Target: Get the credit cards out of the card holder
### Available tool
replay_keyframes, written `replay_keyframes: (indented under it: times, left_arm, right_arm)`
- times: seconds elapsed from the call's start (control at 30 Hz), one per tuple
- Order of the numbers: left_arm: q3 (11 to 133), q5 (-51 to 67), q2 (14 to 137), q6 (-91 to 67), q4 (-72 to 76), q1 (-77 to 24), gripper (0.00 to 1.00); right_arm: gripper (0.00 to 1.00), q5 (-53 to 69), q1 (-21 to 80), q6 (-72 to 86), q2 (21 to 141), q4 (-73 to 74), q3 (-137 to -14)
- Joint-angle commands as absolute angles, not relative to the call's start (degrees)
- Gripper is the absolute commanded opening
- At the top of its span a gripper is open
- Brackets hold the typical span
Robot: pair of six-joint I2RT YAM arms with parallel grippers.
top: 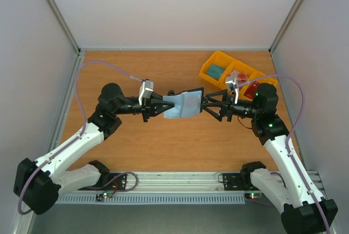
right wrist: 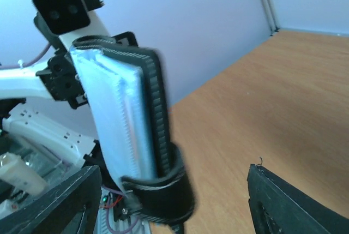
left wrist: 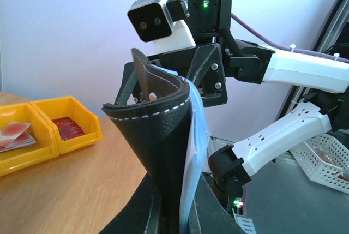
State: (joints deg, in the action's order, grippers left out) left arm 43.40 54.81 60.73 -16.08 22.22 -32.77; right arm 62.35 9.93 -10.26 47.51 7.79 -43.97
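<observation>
Card holder (top: 184,105), pinched in the left claw (top: 163,107), needs the wide right claw (top: 206,105) centred on the credit cards' edge.

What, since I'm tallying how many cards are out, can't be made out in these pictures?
What sits inside the card holder: left wrist view, its own curled flap hides the pockets; right wrist view, motion blur.
Count of cards in the yellow tray: top view too small; left wrist view cut off by the left edge.
Left pincer fingertips: left wrist view, covered by the holder.
</observation>
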Motion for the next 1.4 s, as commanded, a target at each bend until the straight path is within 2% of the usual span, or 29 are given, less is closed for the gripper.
replay_keyframes:
  times: [0.0, 0.13, 0.27, 0.53, 0.83, 0.97, 1.37]
  left_arm:
    - [45.1, 56.1, 58.6, -15.6, 26.8, -32.8, 0.00]
    - [45.0, 56.2, 58.2, -15.7, 27.0, -32.9, 0.00]
    - [45.1, 56.5, 58.2, -15.7, 27.7, -33.0, 0.00]
    - [44.5, 57.4, 57.3, -15.1, 28.0, -33.1, 0.00]
    - [43.9, 57.6, 56.8, -14.4, 28.8, -33.1, 0.00]
    - [43.1, 56.9, 56.7, -14.3, 29.8, -33.2, 0.00]
    - [42.6, 56.0, 57.3, -14.7, 30.7, -34.2, 0.00]
  right_arm:
    - [0.74, 62.5, 11.3, -17.4, 47.5, 10.3, -46.8]
    - [0.71, 64.0, 13.6, -18.9, 49.4, 12.5, -49.0]
    - [0.60, 59.8, 16.3, -23.6, 50.6, 16.0, -50.9]
    - [0.45, 63.3, 16.3, -27.2, 55.1, 18.3, -55.7]
    - [0.50, 62.2, 16.2, -34.6, 55.0, 25.8, -59.1]
    - [0.49, 61.8, 16.8, -29.0, 56.1, 21.6, -58.8]
    - [0.53, 57.5, 23.5, -29.6, 57.5, 18.0, -58.0]
